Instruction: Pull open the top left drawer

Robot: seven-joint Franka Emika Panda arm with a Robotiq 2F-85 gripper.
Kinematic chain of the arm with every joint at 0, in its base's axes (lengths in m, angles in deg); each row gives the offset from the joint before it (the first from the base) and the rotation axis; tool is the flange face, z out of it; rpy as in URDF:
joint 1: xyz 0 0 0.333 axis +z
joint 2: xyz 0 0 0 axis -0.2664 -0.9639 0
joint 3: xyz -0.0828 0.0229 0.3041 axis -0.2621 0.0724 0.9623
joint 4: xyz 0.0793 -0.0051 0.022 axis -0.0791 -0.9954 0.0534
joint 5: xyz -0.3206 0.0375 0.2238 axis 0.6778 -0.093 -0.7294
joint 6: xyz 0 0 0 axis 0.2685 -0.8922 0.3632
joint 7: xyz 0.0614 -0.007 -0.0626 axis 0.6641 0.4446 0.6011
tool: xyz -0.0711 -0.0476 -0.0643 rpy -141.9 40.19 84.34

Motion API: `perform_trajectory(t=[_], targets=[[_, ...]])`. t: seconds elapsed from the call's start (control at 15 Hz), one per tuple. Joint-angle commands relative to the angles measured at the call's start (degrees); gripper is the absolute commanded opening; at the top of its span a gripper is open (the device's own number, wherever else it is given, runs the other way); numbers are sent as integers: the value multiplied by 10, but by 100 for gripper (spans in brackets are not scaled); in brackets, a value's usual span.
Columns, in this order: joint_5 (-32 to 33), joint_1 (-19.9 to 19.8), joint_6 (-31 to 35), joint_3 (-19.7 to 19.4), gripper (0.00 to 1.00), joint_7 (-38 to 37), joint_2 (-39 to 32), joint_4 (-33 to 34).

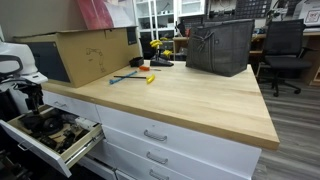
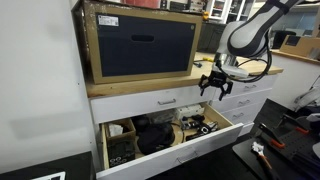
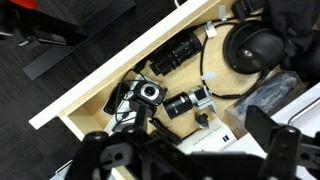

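Observation:
The top left drawer [image 2: 135, 105] is the shallow white front just under the countertop. It is closed, so its contents are hidden; it also shows in an exterior view [image 1: 72, 106]. Below it a second white drawer [image 2: 185, 148] with pale wooden sides stands pulled out, also seen in an exterior view [image 1: 88, 140]. It holds dark camera bodies, lenses and cables. In the wrist view I look down into it, and its wooden wall [image 3: 110, 75] runs diagonally. My gripper [image 2: 215, 88] hovers over its right end, open and empty, with jaws wide apart in the wrist view [image 3: 185, 150].
The wooden countertop [image 1: 190, 100] carries a cardboard box [image 1: 85, 55], a black bag [image 1: 220, 45] and small hand tools [image 1: 135, 75]. White drawers with silver bar handles [image 1: 155, 135] are closed beside the open one. An office chair [image 1: 285, 45] stands behind.

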Motion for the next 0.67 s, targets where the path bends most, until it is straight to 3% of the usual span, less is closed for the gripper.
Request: perform_trajectory(t=[0.0, 0.6], targets=[[3, 20, 45, -12, 100, -48, -36, 30], [-17, 83, 177, -13, 100, -114, -140, 84]])
